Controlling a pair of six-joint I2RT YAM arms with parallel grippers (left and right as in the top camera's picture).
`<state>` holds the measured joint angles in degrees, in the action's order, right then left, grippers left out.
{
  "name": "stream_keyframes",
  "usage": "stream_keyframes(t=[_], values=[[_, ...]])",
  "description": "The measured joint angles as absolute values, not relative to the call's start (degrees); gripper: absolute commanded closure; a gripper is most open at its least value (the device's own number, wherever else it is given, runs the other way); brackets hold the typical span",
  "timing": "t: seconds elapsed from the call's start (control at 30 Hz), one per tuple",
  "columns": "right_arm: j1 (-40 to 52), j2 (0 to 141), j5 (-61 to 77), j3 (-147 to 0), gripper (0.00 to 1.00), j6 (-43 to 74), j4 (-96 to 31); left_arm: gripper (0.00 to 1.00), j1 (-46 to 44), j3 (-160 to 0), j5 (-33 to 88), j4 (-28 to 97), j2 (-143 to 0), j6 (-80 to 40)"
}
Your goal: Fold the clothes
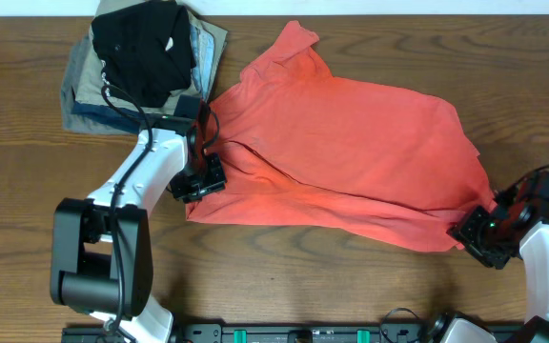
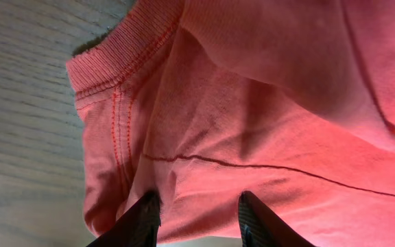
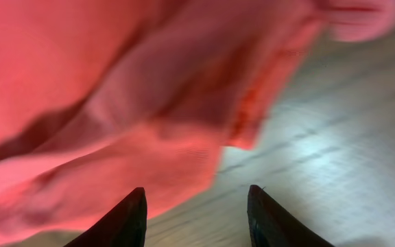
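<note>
The coral-red T-shirt lies spread and rumpled across the middle of the wooden table, one sleeve pointing to the back. My left gripper is at the shirt's front-left edge; in the left wrist view its fingers are open with shirt cloth bunched between them, near a ribbed hem. My right gripper is at the shirt's front-right corner; in the right wrist view its fingers are open, with the shirt's edge just ahead and bare table between the tips.
A stack of folded garments stands at the back left: a black one on top of tan, grey and blue ones. A black rail runs along the front. The left arm's base is at the front left.
</note>
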<state>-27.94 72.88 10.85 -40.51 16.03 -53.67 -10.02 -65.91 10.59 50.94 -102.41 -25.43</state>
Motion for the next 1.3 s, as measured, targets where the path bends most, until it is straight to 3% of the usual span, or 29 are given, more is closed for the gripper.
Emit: stream_keyframes(t=[0.37,1.3], values=[[-28.88,72.88,-1.54,-39.94,0.62,27.64,-54.17,0.6,-10.02,-65.91,9.02,51.48,-102.91,-25.39],[-30.44,79.11,4.32,-37.28,0.62,22.31,-44.62,0.59,-10.02,-65.91,8.62,51.0,-102.91,-25.02]])
